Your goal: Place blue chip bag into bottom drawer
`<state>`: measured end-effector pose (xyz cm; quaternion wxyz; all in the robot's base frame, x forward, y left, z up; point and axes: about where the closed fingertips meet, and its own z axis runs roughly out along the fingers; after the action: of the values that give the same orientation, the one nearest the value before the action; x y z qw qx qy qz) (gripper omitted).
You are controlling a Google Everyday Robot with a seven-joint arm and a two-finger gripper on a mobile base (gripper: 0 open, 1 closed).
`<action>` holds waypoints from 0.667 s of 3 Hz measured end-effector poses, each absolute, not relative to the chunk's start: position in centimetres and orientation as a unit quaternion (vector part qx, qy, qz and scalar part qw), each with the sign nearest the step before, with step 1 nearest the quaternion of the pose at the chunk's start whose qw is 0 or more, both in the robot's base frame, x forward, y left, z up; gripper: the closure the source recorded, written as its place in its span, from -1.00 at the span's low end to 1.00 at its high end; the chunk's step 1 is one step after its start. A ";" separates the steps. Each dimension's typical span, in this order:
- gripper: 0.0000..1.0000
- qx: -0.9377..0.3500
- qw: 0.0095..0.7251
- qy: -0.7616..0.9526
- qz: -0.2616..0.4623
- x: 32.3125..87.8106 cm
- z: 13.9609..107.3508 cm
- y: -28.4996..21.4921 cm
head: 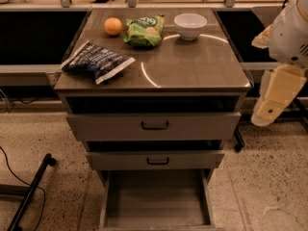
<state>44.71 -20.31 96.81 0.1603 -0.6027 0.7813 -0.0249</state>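
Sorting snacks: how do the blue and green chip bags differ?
The blue chip bag is dark navy, at the front-left edge; the green chip bag is bright green, at the back beside the orange. Both lie on the cabinet top; the gripper hangs at the right.

Crinkly navy-blue chip bag (96, 61) lies at the front left of the brown worktop (192, 71). The grey metal bottom drawer (156, 203) is pulled open. The robot's cream hand (263, 114) hangs beside the worktop's right edge.
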 end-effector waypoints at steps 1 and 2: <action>-1.00 -0.600 0.200 0.775 0.008 48.4 95.1 -17.4; -1.00 -0.575 0.249 0.778 0.049 52.0 92.9 -13.6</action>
<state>52.01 -13.56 92.87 0.2489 -0.5747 0.7781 0.0491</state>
